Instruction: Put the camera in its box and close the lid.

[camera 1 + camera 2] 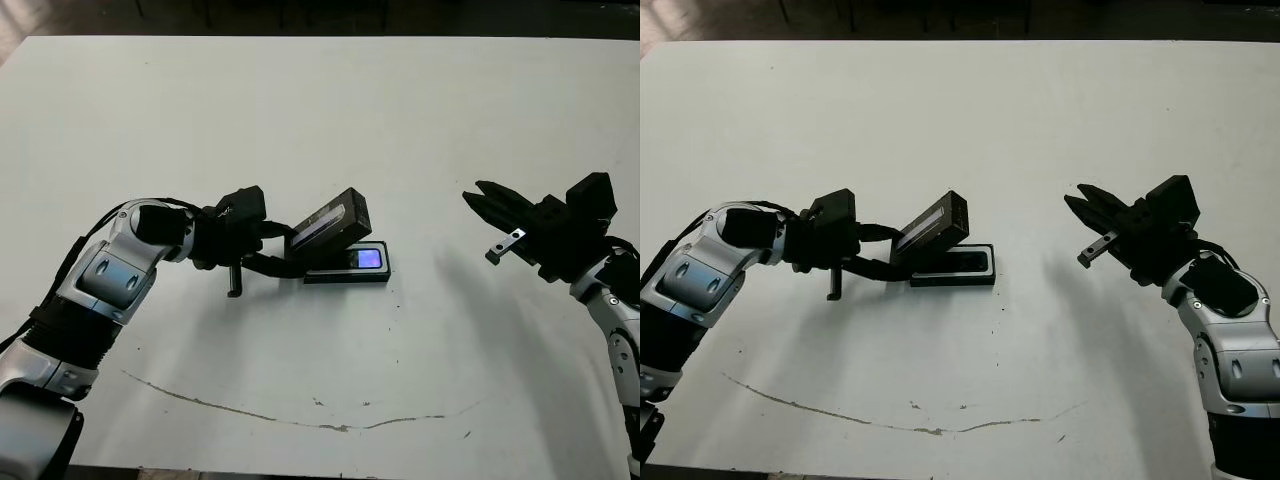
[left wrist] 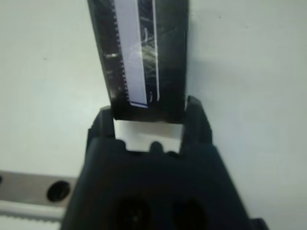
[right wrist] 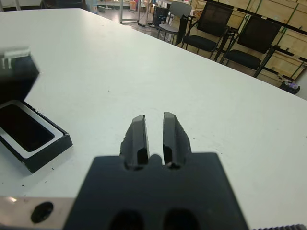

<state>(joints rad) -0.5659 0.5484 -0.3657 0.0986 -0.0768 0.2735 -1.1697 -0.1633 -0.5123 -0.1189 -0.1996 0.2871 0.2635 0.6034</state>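
The slim black bar camera [image 1: 352, 261] lies in the shallow black tray box [image 1: 345, 275] at frame centre. The black striped rectangular lid [image 1: 331, 225] hangs tilted over the box's left end. The white table [image 1: 320, 110] lies beneath.

Saw only one end of the slim black bar-shaped camera [image 1: 368, 259], the end with the shiny blue-purple patch. Lost the rest beneath the tilted black rectangular lid with the pale silvery stripe [image 1: 330, 225]. Lost likewise the end of the shallow black white-lined box [image 1: 348, 276] toward the table's left edge. In the left wrist view, found the lid blurred and cut off by the picture's edge. In the right wrist view, found the box cut off too, and the lid only a blur.
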